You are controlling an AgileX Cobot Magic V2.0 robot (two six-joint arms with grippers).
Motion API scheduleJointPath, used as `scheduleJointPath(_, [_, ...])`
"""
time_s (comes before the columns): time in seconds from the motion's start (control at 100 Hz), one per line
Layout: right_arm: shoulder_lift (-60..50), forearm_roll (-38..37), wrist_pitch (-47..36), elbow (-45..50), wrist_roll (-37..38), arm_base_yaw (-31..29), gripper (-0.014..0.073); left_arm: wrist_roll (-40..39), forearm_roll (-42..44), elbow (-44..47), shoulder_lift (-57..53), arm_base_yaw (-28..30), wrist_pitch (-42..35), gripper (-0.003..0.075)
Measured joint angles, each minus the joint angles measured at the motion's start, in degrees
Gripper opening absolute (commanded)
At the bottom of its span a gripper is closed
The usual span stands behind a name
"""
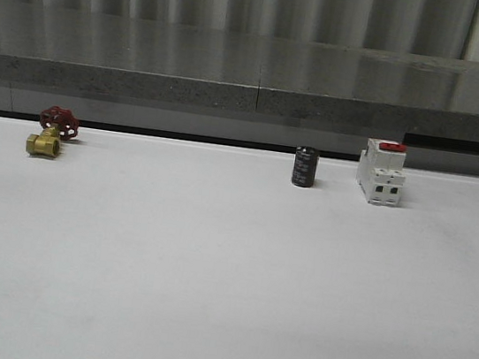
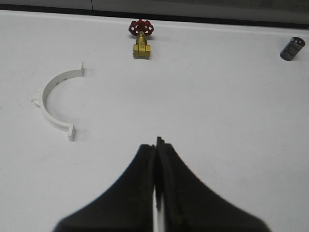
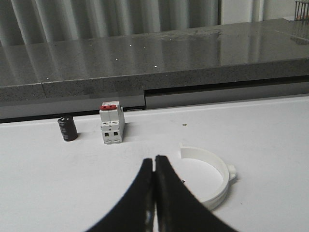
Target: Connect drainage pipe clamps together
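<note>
Two white half-ring pipe clamps lie well apart on the white table [image 1: 207,282], neither yet grasped. Largest after the table, the grey ledge [image 1: 255,70] runs along its far edge. The left clamp half [image 2: 55,99] rests flat, its open side facing away from its small side lug, near the left gripper [image 2: 156,145], whose jaws are pressed together and hold nothing. The right clamp half [image 3: 210,176] rests flat just beside the right gripper [image 3: 154,162], likewise pressed together and empty; part of this arc is hidden behind the fingers, so its near end tab cannot be judged. Next in size, the white switch block [image 1: 381,173] with a red top stands at the back right, with the black cylinder [image 1: 305,166] beside it and the brass valve [image 1: 49,135] with its red handwheel at the back left. Both wrists appear held well up, fingers pointing forward over the table.

The step in hand is probably the first approach. To do it well, each gripper should spread before descending, pinch its half at mid-arc so the end tabs stay free, and bring the halves together with open sides facing and tabs aligned.
</note>
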Motion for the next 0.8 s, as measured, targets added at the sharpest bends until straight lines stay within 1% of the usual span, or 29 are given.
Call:
scheduleJointPath(0.03, [0.0,0.0,0.0,0.0,0.0,0.0,-0.0067,0.0,0.1,0.0,0.3,0.0,0.0,0.0034])
scheduleJointPath(0.08, [0.0,0.0,0.0,0.0,0.0,0.0,-0.0067,0.0,0.2,0.0,0.5,0.0,0.2,0.0108])
scheduleJointPath(0.11, [0.0,0.0,0.0,0.0,0.0,0.0,-0.0067,0.0,0.3,0.0,0.7,0.0,0.3,0.0181])
scheduleJointPath(0.13, [0.0,0.0,0.0,0.0,0.0,0.0,-0.0067,0.0,0.4,0.0,0.8,0.0,0.5,0.0215])
scheduleJointPath(0.14, [0.0,0.0,0.0,0.0,0.0,0.0,-0.0067,0.0,0.5,0.0,0.8,0.0,0.6,0.0251])
scheduleJointPath(0.15, [0.0,0.0,0.0,0.0,0.0,0.0,-0.0067,0.0,0.5,0.0,0.8,0.0,0.6,0.0270])
scheduleJointPath(0.16, [0.0,0.0,0.0,0.0,0.0,0.0,-0.0067,0.0,0.5,0.0,0.8,0.0,0.8,0.0310])
scheduleJointPath(0.17, [0.0,0.0,0.0,0.0,0.0,0.0,-0.0067,0.0,0.6,0.0,0.8,0.0,0.8,0.0330])
scheduleJointPath(0.18, [0.0,0.0,0.0,0.0,0.0,0.0,-0.0067,0.0,0.6,0.0,0.8,0.0,0.9,0.0370])
scheduleJointPath(0.2, [0.0,0.0,0.0,0.0,0.0,0.0,-0.0067,0.0,0.6,0.0,0.8,0.0,1.2,0.0410])
scheduleJointPath(0.23, [0.0,0.0,0.0,0.0,0.0,0.0,-0.0067,0.0,0.6,0.0,0.8,0.0,1.4,0.0496])
scheduleJointPath(0.25, [0.0,0.0,0.0,0.0,0.0,0.0,-0.0067,0.0,0.6,0.0,0.8,0.0,1.6,0.0538])
scheduleJointPath(0.3, [0.0,0.0,0.0,0.0,0.0,0.0,-0.0067,0.0,0.7,0.0,0.8,0.0,2.0,0.0602])
scheduleJointPath(0.35, [0.0,0.0,0.0,0.0,0.0,0.0,-0.0067,0.0,0.7,0.0,0.8,0.0,2.1,0.0622])
scheduleJointPath(0.6, [0.0,0.0,0.0,0.0,0.0,0.0,-0.0067,0.0,-0.7,-0.3,2.0,0.1,1.6,0.0617])
scheduleJointPath(0.69, [0.0,0.0,0.0,0.0,0.0,0.0,-0.0067,0.0,0.6,-1.7,5.7,0.4,1.5,0.0617])
scheduleJointPath(0.8, [0.0,0.0,0.0,0.0,0.0,0.0,-0.0067,0.0,2.2,-4.2,13.2,1.4,1.1,0.0617])
